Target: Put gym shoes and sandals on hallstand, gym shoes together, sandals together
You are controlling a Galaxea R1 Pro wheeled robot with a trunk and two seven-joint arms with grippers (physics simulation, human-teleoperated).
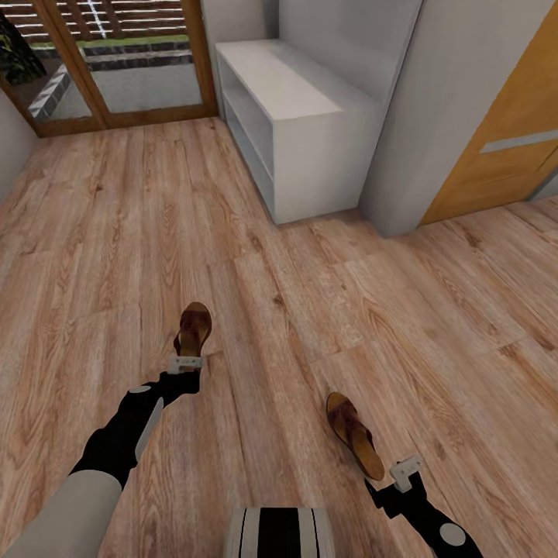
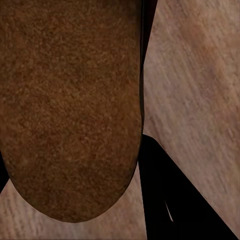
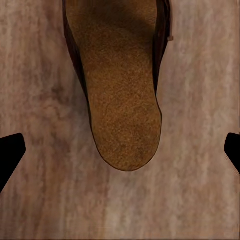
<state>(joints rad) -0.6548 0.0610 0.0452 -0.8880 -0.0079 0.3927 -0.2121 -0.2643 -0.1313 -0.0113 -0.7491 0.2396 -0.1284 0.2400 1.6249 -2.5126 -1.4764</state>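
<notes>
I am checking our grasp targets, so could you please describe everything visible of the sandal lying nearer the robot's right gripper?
The dark brown leather sandal with a tan footbed lies flat on the light brown wood-plank floor, sole down, angled diagonally. Its footbed looks grainy, like suede, with dark straps across the end away from the right gripper and a rounded end towards it. That gripper is open just behind the rounded end, its fingertips apart and clear of the sandal.

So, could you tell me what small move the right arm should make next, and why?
Probably ease the right gripper down over the near end of its sandal and close. In the right wrist view the fingertips stand wide apart on either side of the footbed end, which lies centred, on the floor.
</notes>
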